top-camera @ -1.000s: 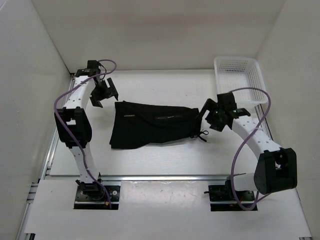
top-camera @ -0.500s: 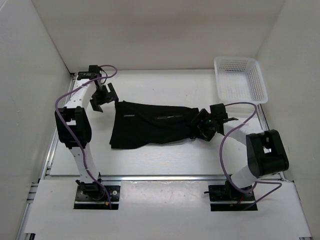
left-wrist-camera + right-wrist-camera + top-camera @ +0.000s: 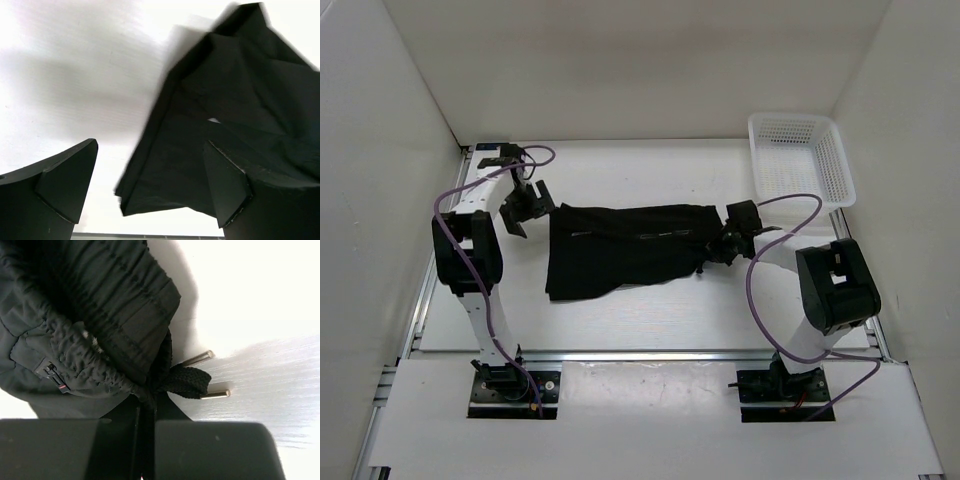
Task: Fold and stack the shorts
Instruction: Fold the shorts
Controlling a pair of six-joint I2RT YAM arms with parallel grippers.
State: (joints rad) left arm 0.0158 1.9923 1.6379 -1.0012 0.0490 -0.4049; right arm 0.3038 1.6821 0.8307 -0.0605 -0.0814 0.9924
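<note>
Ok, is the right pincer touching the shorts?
Touching. The right wrist view shows the right pincer shut on the shorts, with waistband cloth pinched between its jaws just beside the drawstring.

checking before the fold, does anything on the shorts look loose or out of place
Yes: at the waistband end of the shorts, the drawstring trails loose onto the table, metal tips showing, right beside the right gripper.

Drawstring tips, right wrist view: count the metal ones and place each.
2. One metal tip lies on the table right of the waistband of the shorts; the other just below it, past the drawstring knot. Others may be hidden under cloth.
</note>
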